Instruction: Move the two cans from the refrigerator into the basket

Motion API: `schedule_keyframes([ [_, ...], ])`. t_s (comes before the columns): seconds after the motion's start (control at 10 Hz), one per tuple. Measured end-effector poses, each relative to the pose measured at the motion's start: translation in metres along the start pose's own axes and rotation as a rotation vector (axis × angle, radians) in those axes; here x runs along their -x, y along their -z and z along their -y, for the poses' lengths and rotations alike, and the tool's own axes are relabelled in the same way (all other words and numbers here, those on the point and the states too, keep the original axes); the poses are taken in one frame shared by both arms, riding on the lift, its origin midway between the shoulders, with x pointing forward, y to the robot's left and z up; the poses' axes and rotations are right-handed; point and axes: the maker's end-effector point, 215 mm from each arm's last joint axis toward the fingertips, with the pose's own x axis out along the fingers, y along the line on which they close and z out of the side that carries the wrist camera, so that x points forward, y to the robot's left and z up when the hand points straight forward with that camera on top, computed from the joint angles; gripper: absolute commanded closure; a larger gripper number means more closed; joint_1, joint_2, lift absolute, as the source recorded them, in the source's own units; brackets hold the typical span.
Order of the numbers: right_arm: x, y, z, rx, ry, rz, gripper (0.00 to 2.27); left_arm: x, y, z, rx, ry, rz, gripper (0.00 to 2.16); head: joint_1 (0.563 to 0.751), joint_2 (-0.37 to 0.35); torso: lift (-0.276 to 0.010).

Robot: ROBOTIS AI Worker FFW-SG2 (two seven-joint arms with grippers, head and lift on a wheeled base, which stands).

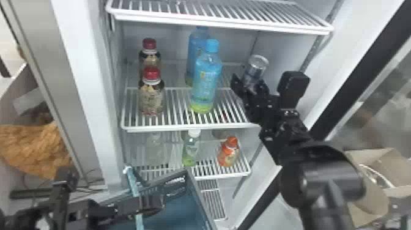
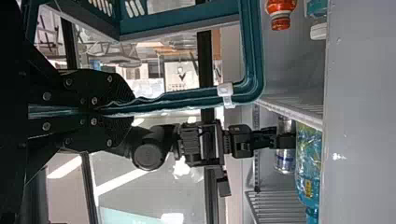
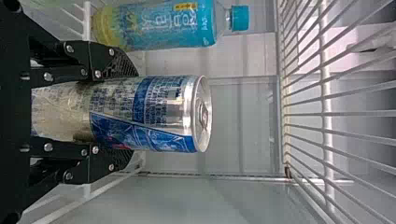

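At the basket's (image 1: 180, 183) rim, the left claw (image 2: 126, 112) is closed on the edge. Beyond the basket, inside the refrigerator (image 1: 82, 85), the right claw (image 1: 250, 85) grips a can (image 3: 154, 114) from both sides. That can's delivery remains; whether the other is done, I cannot tell.

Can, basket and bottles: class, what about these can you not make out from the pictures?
- Can: its base, covered by the right end effector, right wrist view.
- Basket: its near end, cut off by the head view's bottom edge; print on its wall, too small there.
- Rear blue bottle: much of its front, hidden by the front blue bottle, head view.
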Motion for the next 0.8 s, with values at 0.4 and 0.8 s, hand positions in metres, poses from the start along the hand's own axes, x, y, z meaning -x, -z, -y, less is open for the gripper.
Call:
schedule_keyframes([
  [0.4, 0.061, -0.005, -0.010, -0.011, -0.029, -0.002, 1.28, 0.001, 0.003, -0.003, 0.009, 0.000, 0.004, 1.19, 0.695, -0.241, -0.025],
  [0.8, 0.136, 0.002, -0.023, -0.025, -0.091, -0.068, 1.28, 0.001, 0.004, -0.003, 0.012, -0.001, 0.002, 1.19, 0.695, -0.257, -0.025],
])
